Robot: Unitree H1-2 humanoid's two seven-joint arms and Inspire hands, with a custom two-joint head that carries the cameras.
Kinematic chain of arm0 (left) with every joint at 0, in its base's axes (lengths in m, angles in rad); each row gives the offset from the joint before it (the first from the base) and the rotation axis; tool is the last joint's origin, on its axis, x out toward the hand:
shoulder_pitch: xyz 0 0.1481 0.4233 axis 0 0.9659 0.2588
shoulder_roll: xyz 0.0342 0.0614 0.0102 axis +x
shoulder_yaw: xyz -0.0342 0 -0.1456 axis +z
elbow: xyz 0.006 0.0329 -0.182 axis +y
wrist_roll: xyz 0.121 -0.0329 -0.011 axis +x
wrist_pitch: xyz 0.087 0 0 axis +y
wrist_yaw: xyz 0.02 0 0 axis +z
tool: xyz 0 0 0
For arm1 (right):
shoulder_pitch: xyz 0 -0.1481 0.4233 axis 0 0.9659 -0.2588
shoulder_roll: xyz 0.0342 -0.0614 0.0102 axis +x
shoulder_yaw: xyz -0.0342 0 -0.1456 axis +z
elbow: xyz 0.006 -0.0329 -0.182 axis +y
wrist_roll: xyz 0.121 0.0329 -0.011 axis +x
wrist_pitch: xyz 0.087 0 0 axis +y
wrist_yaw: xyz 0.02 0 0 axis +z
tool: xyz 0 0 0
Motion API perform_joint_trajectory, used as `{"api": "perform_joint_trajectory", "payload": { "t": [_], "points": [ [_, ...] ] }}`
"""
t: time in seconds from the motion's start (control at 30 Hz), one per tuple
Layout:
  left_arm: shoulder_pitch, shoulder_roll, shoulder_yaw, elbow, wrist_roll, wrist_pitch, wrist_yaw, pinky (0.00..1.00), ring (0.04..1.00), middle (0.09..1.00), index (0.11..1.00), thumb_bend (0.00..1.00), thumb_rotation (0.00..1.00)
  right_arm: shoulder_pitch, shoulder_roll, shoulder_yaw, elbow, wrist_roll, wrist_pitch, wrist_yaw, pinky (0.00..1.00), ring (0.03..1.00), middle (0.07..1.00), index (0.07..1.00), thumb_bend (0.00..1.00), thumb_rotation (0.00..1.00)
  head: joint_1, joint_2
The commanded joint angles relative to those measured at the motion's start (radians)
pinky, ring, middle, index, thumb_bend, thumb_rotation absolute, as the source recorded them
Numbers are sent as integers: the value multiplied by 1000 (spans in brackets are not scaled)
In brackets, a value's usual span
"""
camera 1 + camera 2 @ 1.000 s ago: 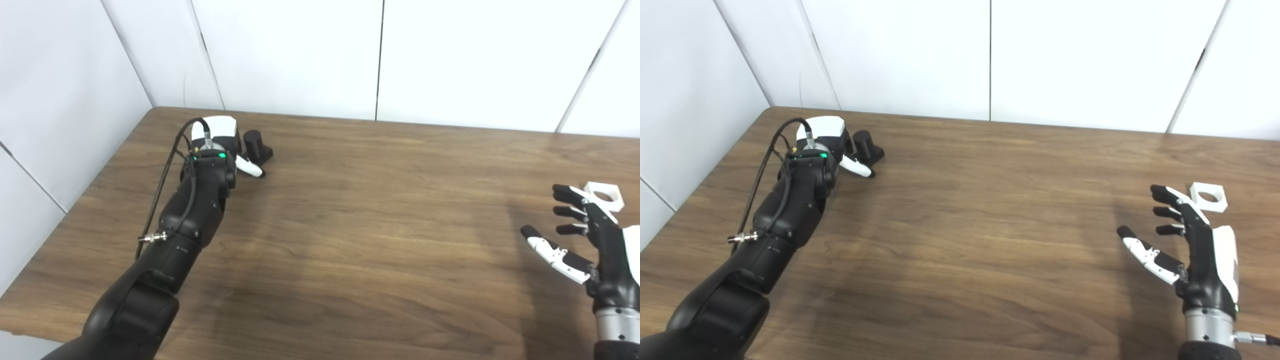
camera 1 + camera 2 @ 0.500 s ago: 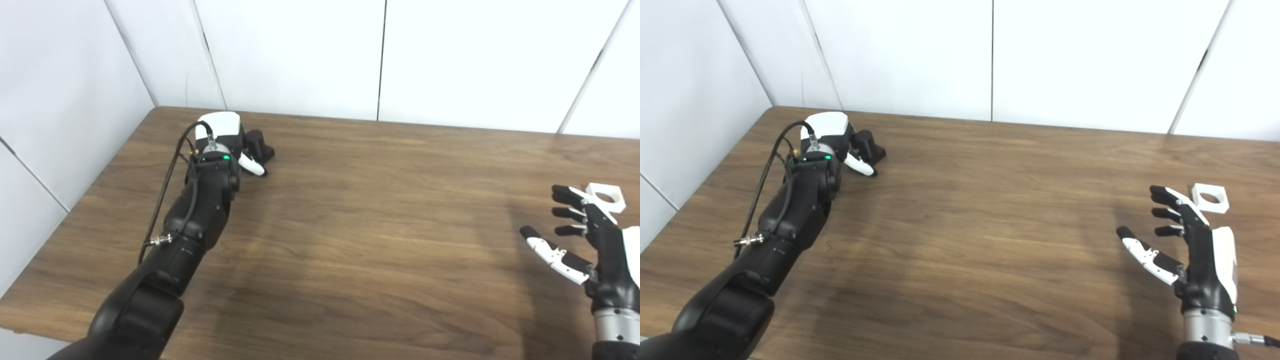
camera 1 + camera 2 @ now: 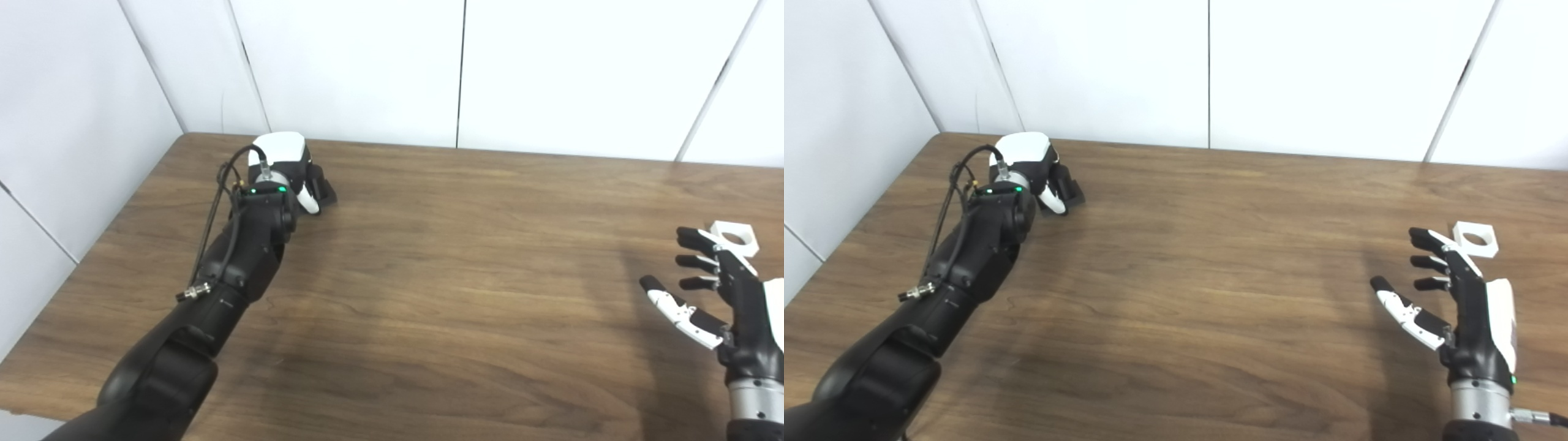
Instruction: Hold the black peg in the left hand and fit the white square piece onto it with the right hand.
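Reaching to the table's [image 3: 429, 257] far left corner, the left hand [image 3: 288, 168] covers the black peg [image 3: 1069, 187]; whether its fingers have clamped cannot be told. The peg looks light and rigid, best gripped low on its base. The right hand [image 3: 1464, 300] hangs with fingers spread just short of the white square piece [image 3: 1476, 238], probably thin, stiff plastic to pinch by its edges.

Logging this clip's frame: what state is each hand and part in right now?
Left hand: over the black peg, fingers around it; firm grasp not visible.
Black peg: on the table, mostly hidden.
Right hand: open, empty.
White square piece: flat on the table, untouched.
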Motion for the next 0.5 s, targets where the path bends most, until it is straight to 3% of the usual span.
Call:
{"api": "perform_joint_trajectory", "payload": {
  "t": [0.0, 0.23, 0.47],
  "points": [
    [-12, 47, -14, 16, -11, -2, 4, 853, 842, 814, 492, 524, 71, -30, -7, -6, -33, 2, -43, -16, 577, 716, 782, 767, 489, 228, 1, 1],
    [-19, 57, -26, 28, -92, -34, 27, 839, 843, 813, 492, 523, 71, -34, -6, -4, -35, -6, -38, -15, 569, 708, 780, 762, 476, 253, -11, 0],
    [-15, 73, -48, 26, -176, -136, 37, 893, 882, 844, 487, 524, 64, -35, -1, -3, -46, -9, -17, -7, 590, 721, 788, 769, 468, 284, -25, 0]
  ]
}}
